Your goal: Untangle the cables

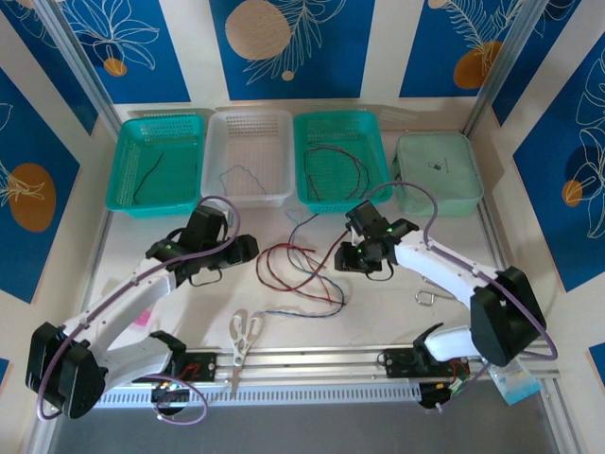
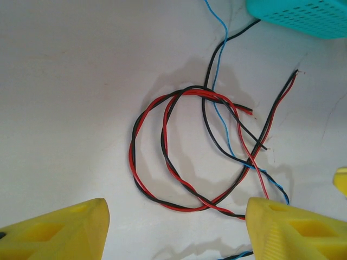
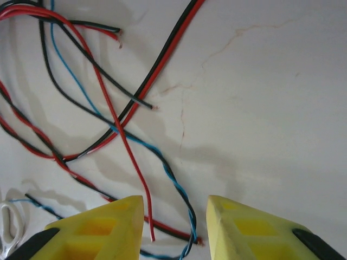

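The cables [image 1: 298, 270] lie in a loose tangle on the white table between the two arms: twisted red-black loops, a blue wire and a blue-black twisted pair. My left gripper [image 1: 248, 251] stands open just left of the tangle. In the left wrist view its yellow fingers [image 2: 59, 230] flank the near side of the red-black loop [image 2: 162, 162] without touching it. My right gripper [image 1: 348, 260] is open at the tangle's right side. In the right wrist view the blue-black pair [image 3: 181, 195] and a red wire end [image 3: 142, 200] lie between its fingertips [image 3: 255, 227].
Along the back stand a green basket [image 1: 118, 180] with a black wire, a white basket [image 1: 248, 115] with a thin wire, a second green basket [image 1: 338, 115] with red-black wires, and a pale lidded box [image 1: 438, 170]. Scissors [image 1: 244, 336] lie near the front rail. A metal clip [image 1: 424, 298] sits at right.
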Robot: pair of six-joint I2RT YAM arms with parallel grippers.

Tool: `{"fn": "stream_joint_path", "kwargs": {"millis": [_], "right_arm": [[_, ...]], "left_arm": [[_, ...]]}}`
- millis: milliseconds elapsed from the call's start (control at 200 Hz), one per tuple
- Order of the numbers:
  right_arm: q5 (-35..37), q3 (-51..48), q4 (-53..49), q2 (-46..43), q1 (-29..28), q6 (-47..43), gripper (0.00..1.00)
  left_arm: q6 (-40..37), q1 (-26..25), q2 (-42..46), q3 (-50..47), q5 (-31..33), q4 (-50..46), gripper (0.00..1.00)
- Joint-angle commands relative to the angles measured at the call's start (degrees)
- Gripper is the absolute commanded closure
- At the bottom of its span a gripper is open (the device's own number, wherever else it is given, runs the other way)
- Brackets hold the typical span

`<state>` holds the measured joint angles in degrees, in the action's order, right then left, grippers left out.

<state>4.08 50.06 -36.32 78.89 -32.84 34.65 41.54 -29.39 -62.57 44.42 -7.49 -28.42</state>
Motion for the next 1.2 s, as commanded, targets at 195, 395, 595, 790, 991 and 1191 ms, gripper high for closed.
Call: {"fn": "stream_joint_path", "kwargs": {"millis": [195, 395, 595, 790, 991, 1191], "right_arm": [[2.8, 1.4, 6.6, 6.2, 3.9, 5.1, 0.64], [12.0, 7.2, 5.5, 12.7, 2.0, 11.1, 0.65], [17.4, 9.7, 5.7, 17.1, -0.5, 19.6, 0.64], [19.0, 13.0, 6.2, 21.4, -2.7, 22.0, 0.66], [19.7, 15.9, 5.9, 25.9, -4.2, 22.6, 0.68], [23.2, 18.4, 1.9, 29.7, -5.6, 24.4, 0.71]], "left_arm": [[1.0, -0.9, -0.8, -1.0, -1.0, 2.1, 0.33], [1.1, -0.9, -1.5, -0.7, -0.9, 2.7, 0.33], [0.9, -0.9, -1.6, -0.8, -0.9, 3.1, 0.33], [0.9, -0.9, -1.9, -0.7, -1.4, 4.0, 0.33], [0.6, -0.9, -1.8, -0.3, -1.5, 4.1, 0.33], [0.4, -0.9, -1.8, 0.0, -1.5, 3.8, 0.33]]}}
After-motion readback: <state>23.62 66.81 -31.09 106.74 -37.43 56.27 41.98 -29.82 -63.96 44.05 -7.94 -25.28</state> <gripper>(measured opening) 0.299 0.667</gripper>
